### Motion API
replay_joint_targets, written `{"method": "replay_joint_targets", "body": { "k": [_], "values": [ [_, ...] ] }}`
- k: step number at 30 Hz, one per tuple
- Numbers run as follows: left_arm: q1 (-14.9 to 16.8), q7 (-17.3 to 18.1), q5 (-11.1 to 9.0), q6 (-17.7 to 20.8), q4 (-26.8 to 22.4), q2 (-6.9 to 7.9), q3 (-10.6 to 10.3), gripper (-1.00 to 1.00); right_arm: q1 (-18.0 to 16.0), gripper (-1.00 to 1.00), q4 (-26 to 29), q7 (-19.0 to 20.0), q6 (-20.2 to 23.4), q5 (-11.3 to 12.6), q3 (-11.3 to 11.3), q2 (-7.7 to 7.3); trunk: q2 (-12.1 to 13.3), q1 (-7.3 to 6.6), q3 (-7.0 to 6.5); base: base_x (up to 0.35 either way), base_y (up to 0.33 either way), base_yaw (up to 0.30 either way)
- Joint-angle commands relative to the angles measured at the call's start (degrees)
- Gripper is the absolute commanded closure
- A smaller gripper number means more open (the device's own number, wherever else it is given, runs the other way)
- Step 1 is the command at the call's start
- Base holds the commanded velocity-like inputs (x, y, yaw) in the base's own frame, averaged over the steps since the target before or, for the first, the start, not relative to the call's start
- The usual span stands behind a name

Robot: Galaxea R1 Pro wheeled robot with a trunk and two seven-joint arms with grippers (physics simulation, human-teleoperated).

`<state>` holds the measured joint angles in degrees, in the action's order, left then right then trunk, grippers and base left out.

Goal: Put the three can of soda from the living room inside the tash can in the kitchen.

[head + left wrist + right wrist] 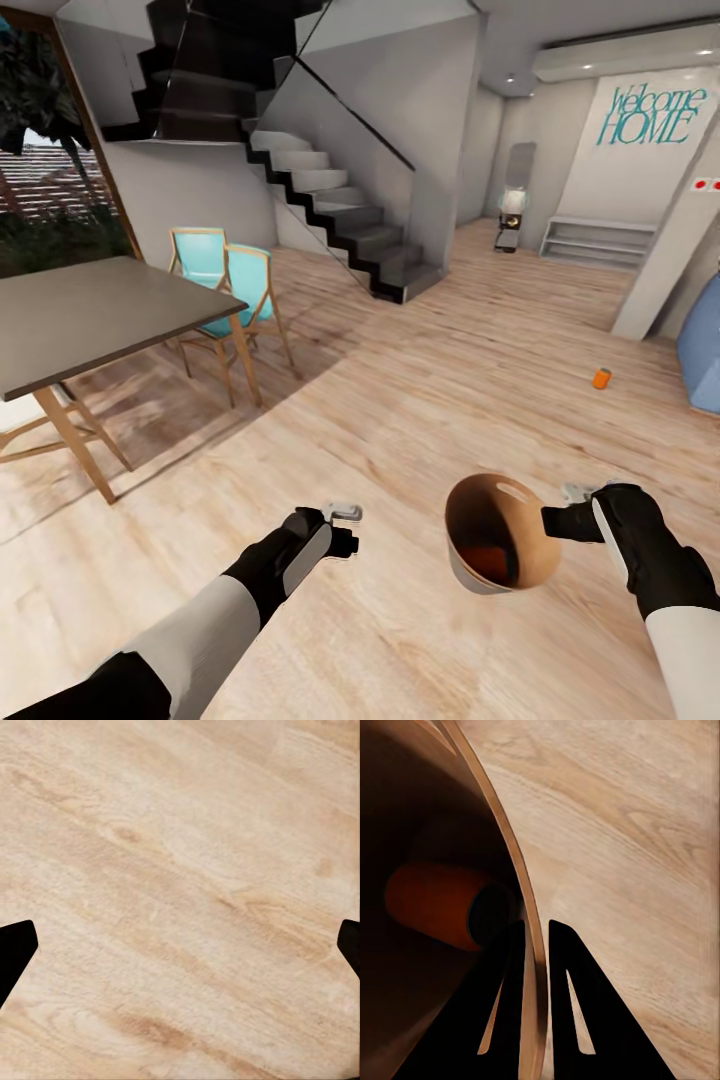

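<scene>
Your right gripper (553, 521) holds the trash can (500, 535) by its thin wall, fingers (514, 967) clamped on the rim, one inside and one outside. The bin hangs in the air over the wooden floor (400, 400), tilted so that its mouth faces you. One orange soda can (435, 907) lies inside on its side; I think there is only one, but the inside is dark and I cannot be sure.

Another soda can (601, 378) stands on the floor far to the right, near the blue sofa (702, 350). Your left gripper (345, 528) is empty, its fingers wide apart, pointing down at bare floor.

The main risk is the grip. You pinch only a thin curved wall at one edge, so the bin can turn around the fingers if you swing the arm or drive fast. If the mouth tips lower, the can inside may roll out, because it lies loose and is round.

Also take care when you approach the far can: the hanging bin could knock it over, and then it rolls away. Lower the bin slowly, or the rim may slip out of the fingers when it touches the floor.
</scene>
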<state>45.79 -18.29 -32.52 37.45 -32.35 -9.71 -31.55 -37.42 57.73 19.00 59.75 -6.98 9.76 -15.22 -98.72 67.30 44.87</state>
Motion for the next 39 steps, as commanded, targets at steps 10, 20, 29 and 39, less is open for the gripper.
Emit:
{"method": "replay_joint_targets", "body": {
  "k": [10, 20, 29, 39],
  "values": [
    [0.0, 0.0, 0.0, 0.0, 0.0, -0.01, 0.0, -1.00, 0.0, 1.00, 0.0, 0.3, 0.3, 2.1, -0.3, 0.12, 0.0, 0.00, -0.01, 0.347, 0.139, -0.053],
    [0.0, 0.0, 0.0, 0.0, 0.0, -0.03, 0.0, -1.00, 0.0, 1.00, 0.0, 0.3, 0.3, 2.1, -0.7, 0.44, 0.0, 0.00, -0.01, 0.347, 0.139, -0.052],
    [0.0, 0.0, 0.0, -0.1, 0.0, -0.04, 0.0, -1.00, 0.0, 1.00, 0.0, 0.3, 0.3, 2.1, -0.5, 0.31, 0.0, 0.00, -0.01, 0.347, 0.139, -0.171],
    [0.0, 0.0, 0.0, -0.1, 0.0, -0.02, 0.0, -1.00, 0.0, 1.00, 0.0, 0.3, 0.3, 2.1, -0.5, 0.41, 0.0, 0.00, -0.01, 0.347, 0.139, -0.076]
  ]
}}
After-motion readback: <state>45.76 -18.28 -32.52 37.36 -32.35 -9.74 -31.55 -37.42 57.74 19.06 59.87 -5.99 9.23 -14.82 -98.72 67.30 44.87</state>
